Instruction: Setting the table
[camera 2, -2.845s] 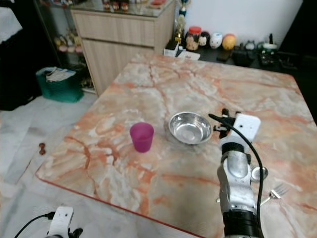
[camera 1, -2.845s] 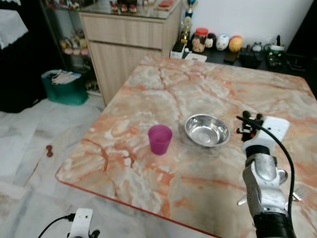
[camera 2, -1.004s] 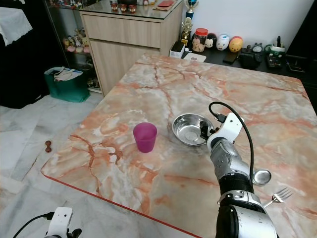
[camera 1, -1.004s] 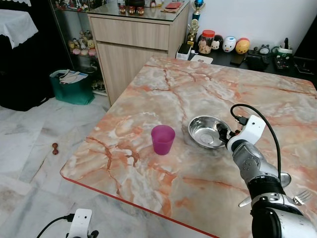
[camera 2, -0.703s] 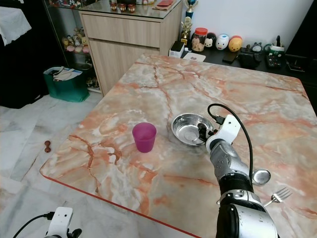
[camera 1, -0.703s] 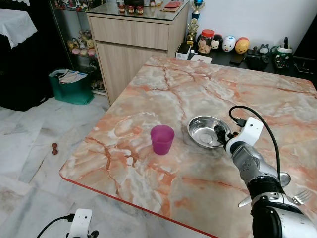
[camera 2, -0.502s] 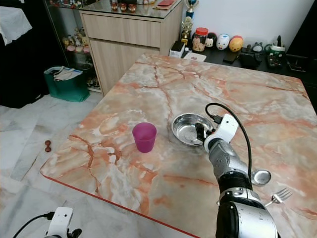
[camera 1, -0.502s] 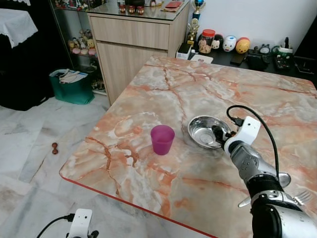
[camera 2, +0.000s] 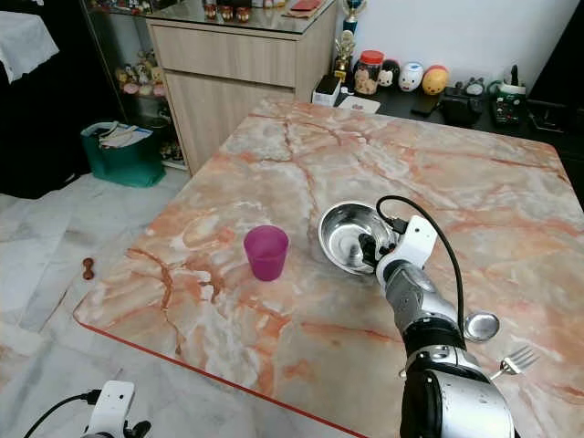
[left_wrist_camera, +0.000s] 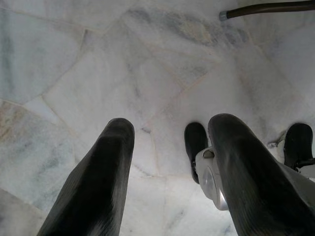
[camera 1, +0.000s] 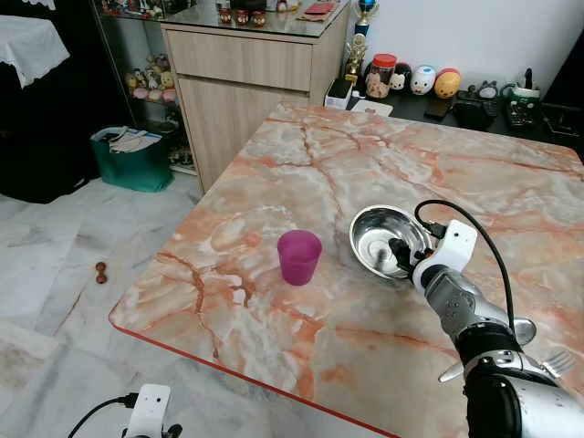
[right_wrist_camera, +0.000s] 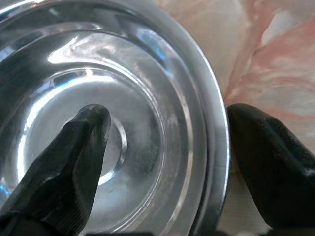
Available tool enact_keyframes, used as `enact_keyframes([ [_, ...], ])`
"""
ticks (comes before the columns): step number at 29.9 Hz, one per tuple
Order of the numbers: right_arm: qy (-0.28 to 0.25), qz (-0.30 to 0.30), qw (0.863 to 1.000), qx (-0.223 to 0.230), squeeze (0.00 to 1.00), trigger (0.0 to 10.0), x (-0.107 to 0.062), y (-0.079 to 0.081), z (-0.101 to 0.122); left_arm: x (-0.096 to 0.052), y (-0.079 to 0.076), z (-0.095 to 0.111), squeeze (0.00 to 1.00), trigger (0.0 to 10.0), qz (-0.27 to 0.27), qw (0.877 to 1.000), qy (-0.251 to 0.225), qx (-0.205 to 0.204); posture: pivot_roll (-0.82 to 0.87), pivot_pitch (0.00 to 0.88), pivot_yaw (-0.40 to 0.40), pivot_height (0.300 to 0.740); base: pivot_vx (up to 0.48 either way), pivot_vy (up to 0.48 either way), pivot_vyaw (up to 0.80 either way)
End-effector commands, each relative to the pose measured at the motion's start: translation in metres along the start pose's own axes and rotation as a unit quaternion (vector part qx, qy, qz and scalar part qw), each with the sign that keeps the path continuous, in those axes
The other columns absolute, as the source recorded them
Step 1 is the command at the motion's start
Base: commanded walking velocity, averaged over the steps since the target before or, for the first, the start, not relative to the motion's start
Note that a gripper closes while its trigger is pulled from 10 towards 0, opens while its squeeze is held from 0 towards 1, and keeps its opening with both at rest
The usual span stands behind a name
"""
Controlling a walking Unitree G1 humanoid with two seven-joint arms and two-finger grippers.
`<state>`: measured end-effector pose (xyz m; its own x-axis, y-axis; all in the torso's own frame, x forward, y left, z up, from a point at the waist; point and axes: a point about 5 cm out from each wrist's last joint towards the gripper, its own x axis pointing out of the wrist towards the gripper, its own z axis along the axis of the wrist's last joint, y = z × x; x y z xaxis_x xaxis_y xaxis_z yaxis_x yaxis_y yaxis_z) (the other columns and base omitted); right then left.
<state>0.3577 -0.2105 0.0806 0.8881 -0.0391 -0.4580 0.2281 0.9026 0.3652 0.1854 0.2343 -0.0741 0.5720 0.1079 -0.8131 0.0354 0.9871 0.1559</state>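
Note:
A steel bowl (camera 1: 388, 239) sits right of centre on the marble table (camera 1: 301, 164), tipped up so its inside faces me. My right gripper (camera 1: 399, 254) is at the bowl's near right rim and is open. In the right wrist view one finger (right_wrist_camera: 78, 147) is inside the bowl (right_wrist_camera: 147, 73) and the other finger (right_wrist_camera: 266, 152) is outside, with the rim between them. A purple cup (camera 1: 299, 256) stands upright left of the bowl. A spoon (camera 2: 481, 324) and a fork (camera 2: 516, 360) lie near the table's right front edge. My left gripper (left_wrist_camera: 170, 132) hangs open over the floor.
A wooden cabinet (camera 1: 246, 73) stands beyond the table's far left corner, with a green basket (camera 1: 128, 160) beside it. Jars and figurines (camera 1: 411, 80) line a low shelf behind the table. The table's front edge (camera 1: 228, 360) runs close to me, above white marble floor.
My right gripper has come down onto the bowl's rim, one finger going inside. The bowl has tipped up from lying flat. The cup has stayed put.

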Motion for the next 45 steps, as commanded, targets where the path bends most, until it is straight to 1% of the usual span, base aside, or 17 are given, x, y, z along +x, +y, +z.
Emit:
enact_keyframes([
  [1,-0.005,-0.010,1.000,0.000,0.00,10.0,0.000,-0.004,0.003,0.000,0.000,-0.001,0.00,10.0,-0.004,1.000,0.007,0.012,0.05,0.000,-0.030,0.740,0.000,0.000,0.00],
  [6,-0.015,-0.012,1.000,0.007,0.00,10.0,-0.001,-0.006,0.006,0.000,0.000,-0.001,0.00,10.0,-0.004,1.000,0.007,0.015,0.05,0.000,-0.028,0.740,0.000,0.000,0.00],
  [13,-0.022,-0.001,1.000,0.011,0.00,10.0,0.000,-0.001,0.009,0.000,0.000,-0.001,0.00,10.0,-0.007,1.000,0.006,0.023,0.05,0.000,-0.026,0.740,0.000,0.000,0.00],
  [20,-0.008,-0.005,1.000,0.015,0.00,10.0,0.000,-0.003,0.002,0.000,0.000,-0.001,0.00,10.0,-0.008,1.000,0.006,0.027,0.05,0.000,-0.027,0.740,0.000,0.000,0.00],
  [31,-0.003,0.015,1.000,0.010,0.00,10.0,0.000,0.000,-0.002,0.000,0.000,-0.001,0.00,10.0,-0.007,0.999,0.006,0.031,0.05,0.000,-0.026,0.740,0.000,0.000,0.00],
  [32,-0.003,0.018,1.000,0.008,0.00,8.9,0.000,0.000,-0.003,0.000,0.000,-0.001,0.00,10.0,-0.007,0.999,0.006,0.030,0.05,0.000,-0.027,0.740,0.000,0.000,0.00],
  [33,-0.003,0.019,1.000,0.008,0.00,4.8,0.000,0.000,-0.003,0.000,0.000,-0.001,0.00,10.0,-0.007,1.000,0.006,0.030,0.05,0.000,-0.029,0.740,0.000,0.000,0.00],
  [34,-0.004,0.019,1.000,0.008,0.00,4.8,0.000,0.000,-0.003,0.000,0.000,-0.001,0.00,10.0,-0.007,1.000,0.006,0.030,0.05,0.000,-0.029,0.740,0.000,0.000,0.00],
  [35,-0.004,0.021,1.000,0.005,0.00,0.0,0.000,0.001,-0.003,0.000,0.000,-0.001,0.00,10.0,-0.006,1.000,0.006,0.030,0.05,0.000,-0.030,0.740,0.000,0.000,0.00],
  [37,-0.002,0.025,1.000,-0.003,0.00,0.0,0.000,0.003,-0.003,0.000,-0.001,-0.001,0.00,10.0,-0.007,0.999,0.006,0.031,0.05,0.000,-0.031,0.740,0.000,0.000,0.00],
  [45,-0.004,0.029,0.999,-0.011,0.00,0.0,0.001,0.005,-0.001,0.000,-0.001,-0.001,0.00,10.0,-0.007,1.000,0.007,0.030,0.05,0.000,-0.033,0.740,0.000,0.000,0.00],
])
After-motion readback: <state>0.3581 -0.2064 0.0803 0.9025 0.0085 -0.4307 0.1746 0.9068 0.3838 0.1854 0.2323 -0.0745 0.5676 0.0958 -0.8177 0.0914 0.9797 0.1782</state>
